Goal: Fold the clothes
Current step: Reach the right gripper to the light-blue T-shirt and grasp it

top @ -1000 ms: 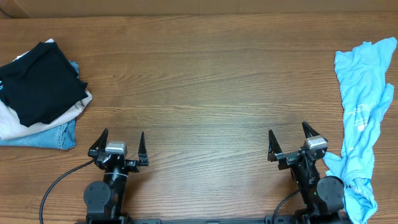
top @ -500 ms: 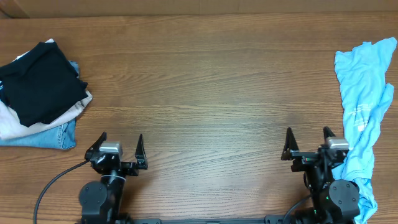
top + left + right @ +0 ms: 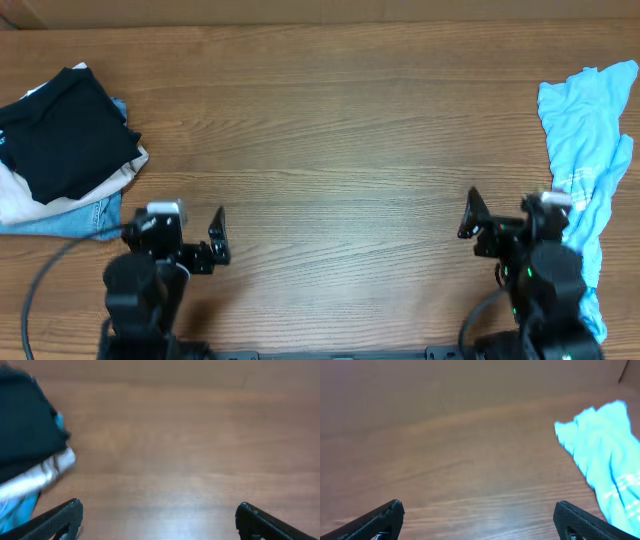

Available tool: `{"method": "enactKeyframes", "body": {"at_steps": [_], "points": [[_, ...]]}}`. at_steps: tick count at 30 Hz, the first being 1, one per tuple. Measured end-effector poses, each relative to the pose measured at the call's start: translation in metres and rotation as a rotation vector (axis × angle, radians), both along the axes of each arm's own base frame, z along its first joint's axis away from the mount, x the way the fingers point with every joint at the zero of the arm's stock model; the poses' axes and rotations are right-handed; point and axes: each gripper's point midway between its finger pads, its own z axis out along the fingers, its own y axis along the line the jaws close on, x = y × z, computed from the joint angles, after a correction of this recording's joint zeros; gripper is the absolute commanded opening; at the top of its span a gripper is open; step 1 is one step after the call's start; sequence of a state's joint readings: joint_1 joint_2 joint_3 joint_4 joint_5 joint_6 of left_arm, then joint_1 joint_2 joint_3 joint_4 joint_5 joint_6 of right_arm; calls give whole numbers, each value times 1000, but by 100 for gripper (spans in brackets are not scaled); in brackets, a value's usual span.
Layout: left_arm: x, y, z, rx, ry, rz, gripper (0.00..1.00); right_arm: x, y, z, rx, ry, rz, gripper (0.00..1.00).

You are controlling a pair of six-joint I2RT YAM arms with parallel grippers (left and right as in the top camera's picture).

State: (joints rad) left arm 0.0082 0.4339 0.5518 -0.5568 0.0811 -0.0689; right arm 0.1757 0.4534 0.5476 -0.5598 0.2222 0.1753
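Both arms have swung outward: the right hand [image 3: 508, 222], wide and empty, now sits beside the crumpled blue T-shirt [image 3: 585, 150] at the right edge of the desk [image 3: 330, 130]; the left hand [image 3: 175, 238] is wide too. Best to pinch a loose hem, drag it centreward, then flatten.

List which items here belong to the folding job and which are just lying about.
Job: crumpled light sky-blue cotton T-shirt.
Lying about: folded black garment; folded blue denim jeans; beige cloth, all stacked together.
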Motion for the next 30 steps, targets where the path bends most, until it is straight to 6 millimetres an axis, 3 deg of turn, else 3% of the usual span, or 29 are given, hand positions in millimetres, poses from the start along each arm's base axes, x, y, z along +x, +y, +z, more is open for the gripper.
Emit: {"method": "enactKeyframes", "body": {"at_steps": [4, 13, 17, 20, 24, 30], "points": [[9, 0, 1, 3, 151, -2, 100, 16, -4, -27, -25, 206, -27, 100], [29, 0, -37, -28, 418, 18, 100, 53, -6, -59, 21, 454, -42, 100], [31, 0, -49, -43, 465, 30, 100, 39, -38, -87, 104, 582, -223, 93], [31, 0, -51, -52, 473, 33, 100, 19, -76, -112, 184, 696, -419, 93], [31, -1, -51, -56, 474, 35, 100, 3, -104, -133, 255, 776, -569, 94], [31, -1, -51, -66, 475, 38, 100, -13, -124, -168, 309, 906, -686, 94]]}}
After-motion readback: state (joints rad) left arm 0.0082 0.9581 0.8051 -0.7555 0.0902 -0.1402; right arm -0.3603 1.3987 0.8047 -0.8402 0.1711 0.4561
